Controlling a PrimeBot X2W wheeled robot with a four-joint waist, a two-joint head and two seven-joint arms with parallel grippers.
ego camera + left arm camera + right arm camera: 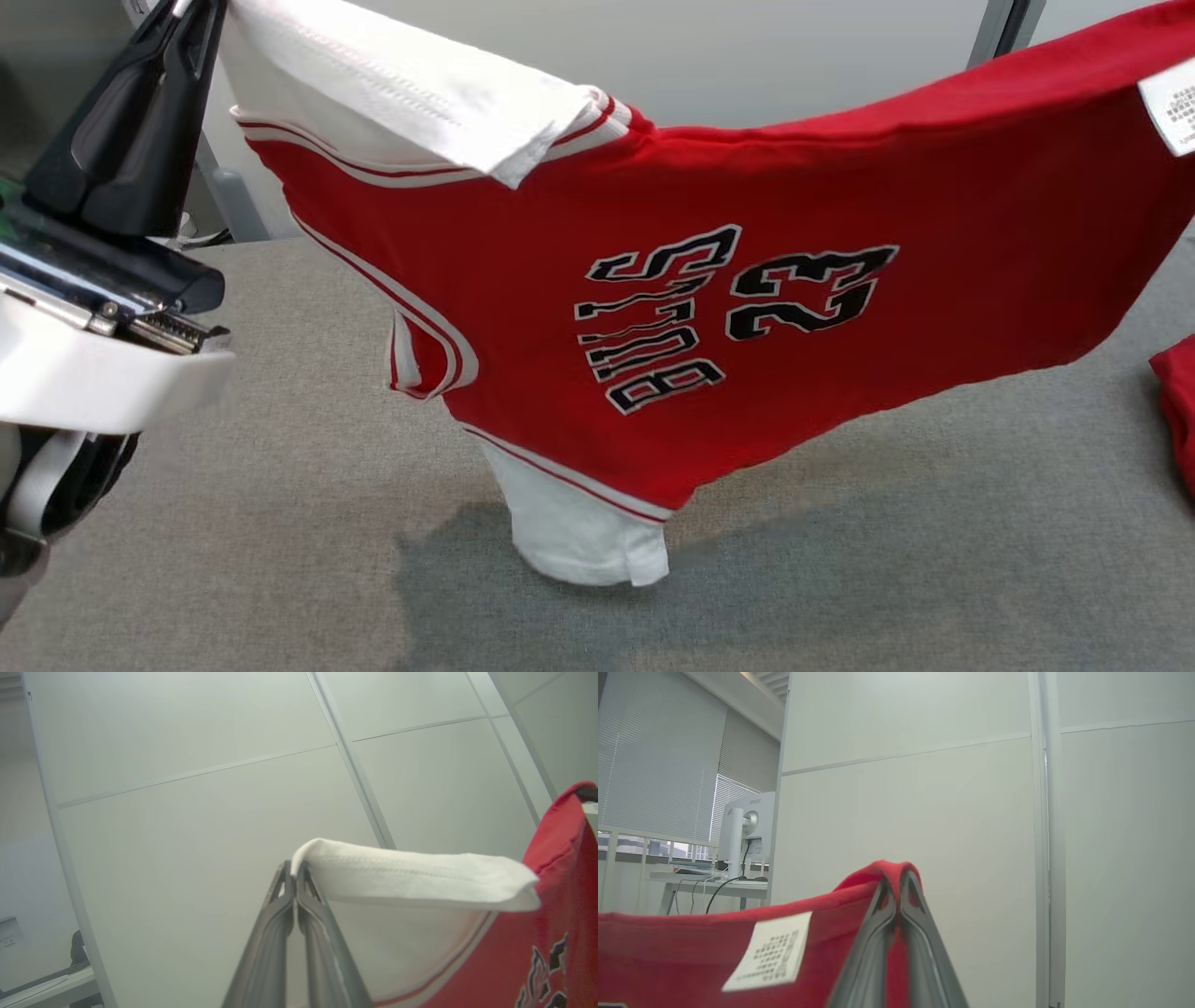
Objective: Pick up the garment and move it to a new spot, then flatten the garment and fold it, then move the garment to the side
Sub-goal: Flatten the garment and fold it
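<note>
The garment (653, 280), a red jersey with white sleeves and black "BULLS 23" lettering, hangs stretched sideways above the grey table (280, 523). My left gripper (187, 7) is at the top left, shut on the hem of the upper white sleeve (411, 877); its tips (294, 870) pinch the cloth. In the right wrist view my right gripper (896, 879) is shut on the red hem (682, 947), next to a white care label (770, 952). The lower white sleeve (579, 546) droops onto the table.
Another piece of red cloth (1178, 411) lies at the table's right edge. A pale partition wall (747, 56) stands behind the table. A desk with a monitor (747, 826) is off to one side beyond it.
</note>
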